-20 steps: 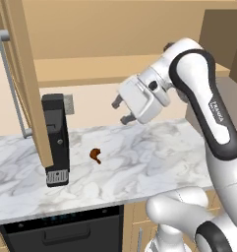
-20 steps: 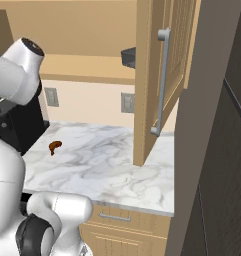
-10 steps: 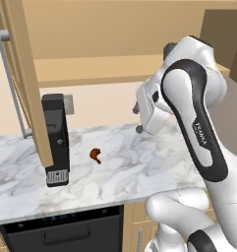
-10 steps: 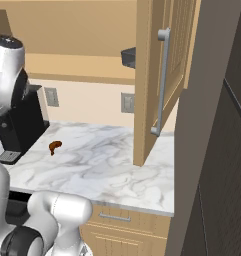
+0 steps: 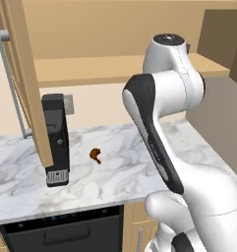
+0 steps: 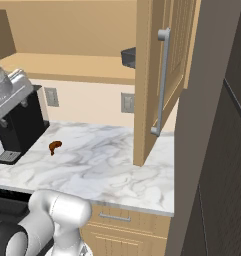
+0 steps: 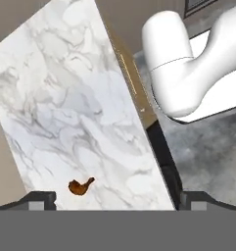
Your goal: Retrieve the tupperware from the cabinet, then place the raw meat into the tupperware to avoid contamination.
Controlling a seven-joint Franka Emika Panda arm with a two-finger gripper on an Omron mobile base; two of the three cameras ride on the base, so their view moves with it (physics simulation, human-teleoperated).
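The step in hand looks like the reach into the cabinet [image 6: 157, 75] for the tupperware [image 6: 128, 56], which sits dark and low on the shelf [image 6: 67, 65], just behind the edge of the open right door. To do it well, the hand should rise to shelf height first, then travel along the shelf toward that door, keeping clear of the door edge and its bar handle [image 6: 161, 82]. The box sits deep at the shelf's far end, so a level approach from the front, jaws straddling its short sides, seems safest; a downward grab would likely foul the cabinet's upper part.

The meat [image 5: 95, 155] lies on the marble table [image 5: 120, 172], well apart from the tupperware, a little to the right of the black appliance [image 5: 56, 140]. In the hand view it shows as a small brown drumstick [image 7: 80, 186] out on the open marble.

The arm is folded high, elbow up in front of the shelf, upper link sloping down toward the base. The hand points steeply down at the table, so it must tip up to face the shelf. The gripper [image 7: 117, 201] stands fully open, its two tips far apart, holding nothing.
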